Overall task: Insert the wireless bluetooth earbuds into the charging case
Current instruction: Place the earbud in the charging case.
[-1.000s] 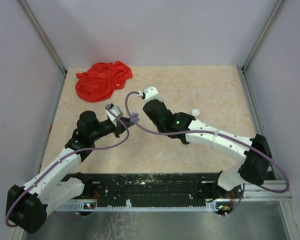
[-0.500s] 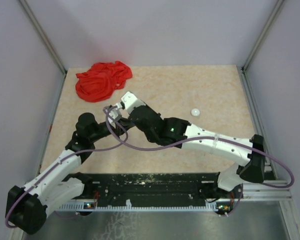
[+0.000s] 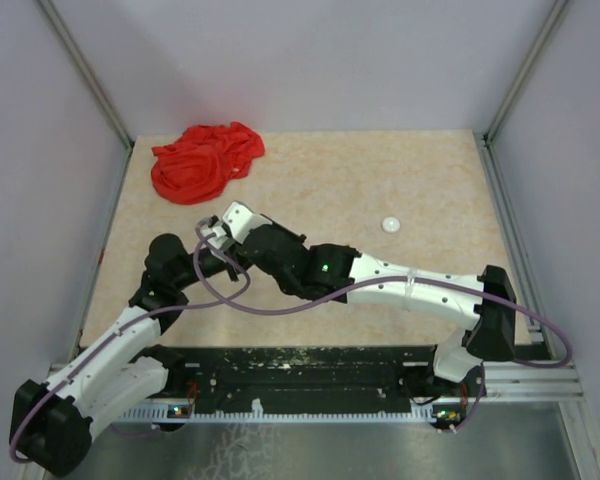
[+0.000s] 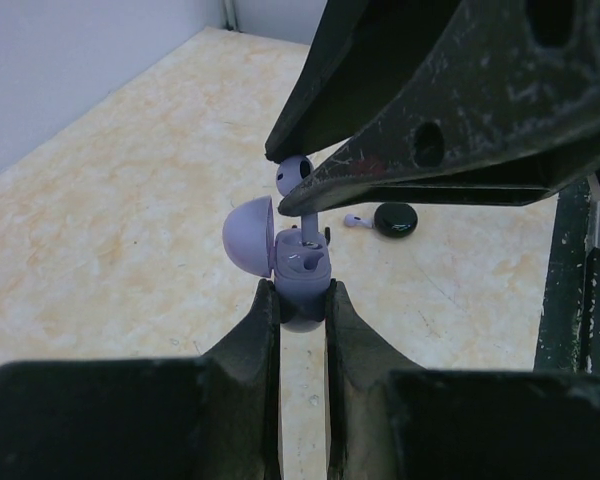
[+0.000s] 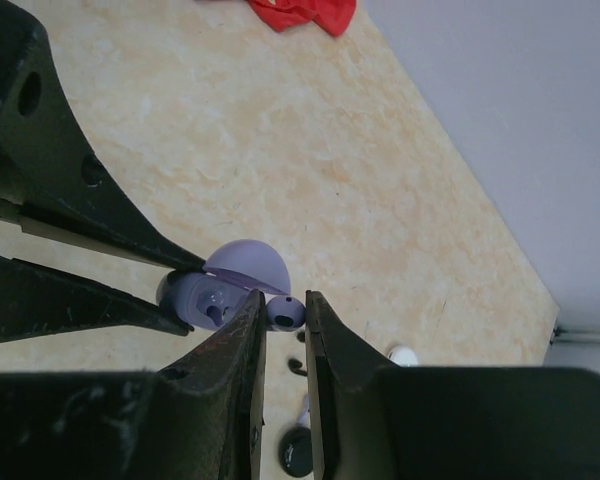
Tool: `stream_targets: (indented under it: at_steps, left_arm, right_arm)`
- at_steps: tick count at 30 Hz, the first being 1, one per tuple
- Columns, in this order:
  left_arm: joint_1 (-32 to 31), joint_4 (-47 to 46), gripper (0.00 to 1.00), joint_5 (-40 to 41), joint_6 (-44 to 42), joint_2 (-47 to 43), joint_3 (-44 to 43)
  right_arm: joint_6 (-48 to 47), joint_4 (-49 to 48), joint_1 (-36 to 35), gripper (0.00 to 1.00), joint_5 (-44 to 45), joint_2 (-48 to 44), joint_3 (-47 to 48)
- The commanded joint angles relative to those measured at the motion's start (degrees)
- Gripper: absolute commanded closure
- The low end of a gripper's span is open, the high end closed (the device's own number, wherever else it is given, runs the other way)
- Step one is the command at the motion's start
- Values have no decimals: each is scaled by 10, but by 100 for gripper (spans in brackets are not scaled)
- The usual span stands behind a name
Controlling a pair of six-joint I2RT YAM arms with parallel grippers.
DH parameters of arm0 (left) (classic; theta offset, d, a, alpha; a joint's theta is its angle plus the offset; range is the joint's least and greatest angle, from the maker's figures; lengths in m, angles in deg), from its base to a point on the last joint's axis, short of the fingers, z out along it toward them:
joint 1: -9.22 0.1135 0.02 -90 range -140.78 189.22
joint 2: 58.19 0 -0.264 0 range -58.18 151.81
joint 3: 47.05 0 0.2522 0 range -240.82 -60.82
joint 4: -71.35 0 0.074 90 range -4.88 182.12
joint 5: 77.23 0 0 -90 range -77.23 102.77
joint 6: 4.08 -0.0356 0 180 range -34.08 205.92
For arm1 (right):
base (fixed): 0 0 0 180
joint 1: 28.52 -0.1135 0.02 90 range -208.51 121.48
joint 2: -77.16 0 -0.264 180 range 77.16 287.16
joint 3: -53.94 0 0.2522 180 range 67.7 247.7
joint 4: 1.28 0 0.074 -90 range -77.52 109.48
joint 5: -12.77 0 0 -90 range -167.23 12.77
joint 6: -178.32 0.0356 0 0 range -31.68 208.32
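Observation:
My left gripper (image 4: 302,300) is shut on the base of an open lavender charging case (image 4: 302,268), its lid (image 4: 248,235) swung to the left. My right gripper (image 5: 285,312) is shut on a lavender earbud (image 5: 285,313) and holds it right over the case's open top; the bud also shows in the left wrist view (image 4: 293,175). In the right wrist view the case (image 5: 205,298) sits just left of my fingertips. In the top view both grippers meet left of centre (image 3: 218,232), and the case and bud are hidden there.
A black round case (image 4: 394,219) and a lavender earbud (image 4: 355,220) lie on the table beyond the lavender case. A small white case (image 3: 391,225) lies at the right. A red cloth (image 3: 205,160) is bunched at the back left.
My right arm has swung left across the table and brought the lavender earbud to the case in my left gripper. The left gripper has drawn back slightly to the left.

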State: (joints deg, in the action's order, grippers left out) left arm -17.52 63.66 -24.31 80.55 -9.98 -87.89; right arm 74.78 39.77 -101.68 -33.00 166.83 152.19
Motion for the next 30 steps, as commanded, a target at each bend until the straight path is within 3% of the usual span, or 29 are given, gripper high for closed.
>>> stream_targets:
  at_steps: [1, 22, 30]
  left_arm:
    - [0, -40, 99, -14, 14, -12, 7]
    - [14, -105, 99, -7, 95, -28, 27]
    - [17, -128, 99, -39, 126, -23, 31]
  right_arm:
    - [-10, -27, -9, 87, -17, -11, 17]
    - [-50, -44, -24, 86, 10, 0, -12]
    - [-71, -86, -24, 86, 5, -53, -43]
